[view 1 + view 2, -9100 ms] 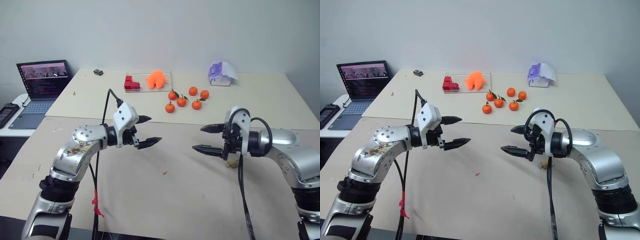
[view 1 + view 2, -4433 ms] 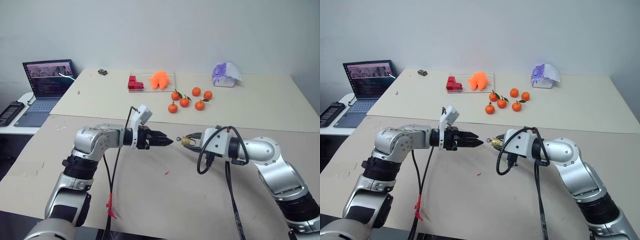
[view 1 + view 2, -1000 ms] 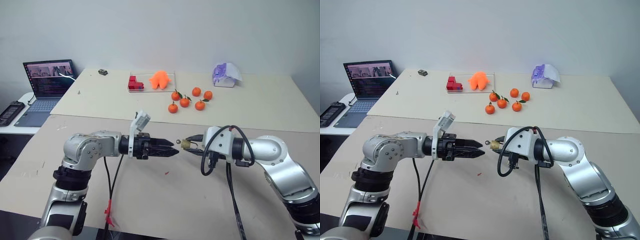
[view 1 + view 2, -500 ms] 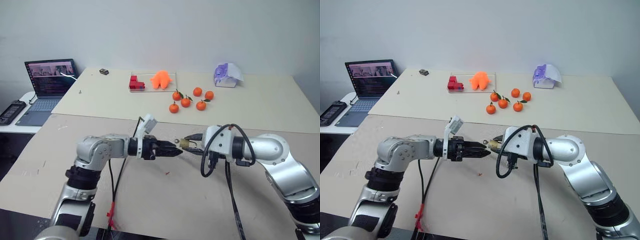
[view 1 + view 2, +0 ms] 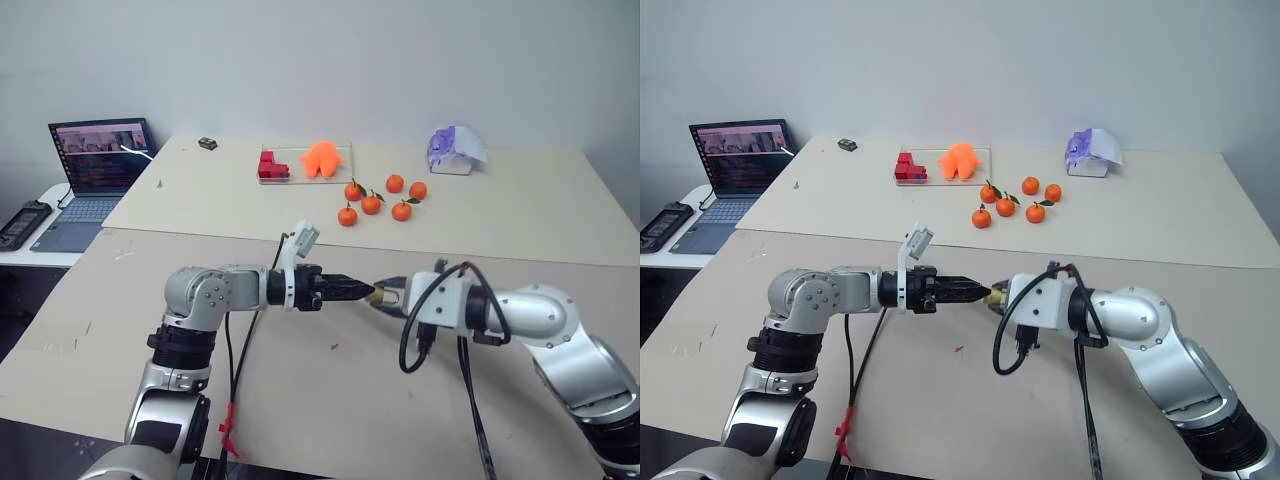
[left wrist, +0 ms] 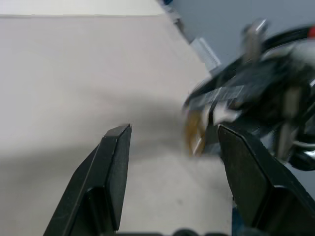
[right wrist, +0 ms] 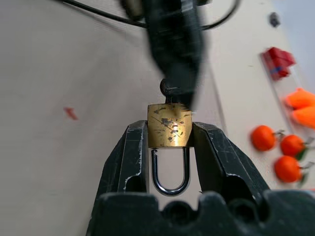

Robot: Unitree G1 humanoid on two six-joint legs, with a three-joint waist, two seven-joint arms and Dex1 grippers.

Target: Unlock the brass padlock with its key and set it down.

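The brass padlock (image 7: 169,125) is a small golden block held above the table, with my right gripper (image 7: 170,127) shut on its two sides. Its silvery shackle (image 7: 170,177) points back toward the wrist. A small dark round stub (image 7: 169,88) sticks out of the padlock's far end. It looks like the key, and a blurred black finger half hides it. My left gripper (image 5: 366,293) points level at that end, tips right at the padlock (image 5: 378,294). In the left wrist view its fingers (image 6: 114,167) stand apart, with nothing between them.
Several small oranges (image 5: 375,200) lie on the far table. Behind them are a clear tray (image 5: 300,162) with red blocks and an orange toy, a purple-white object (image 5: 455,148) and an open laptop (image 5: 95,165). Black cables hang from both wrists.
My left gripper has slid right, closing the gap until its tips meet the padlock. The right gripper has shifted slightly, with the padlock still in it.
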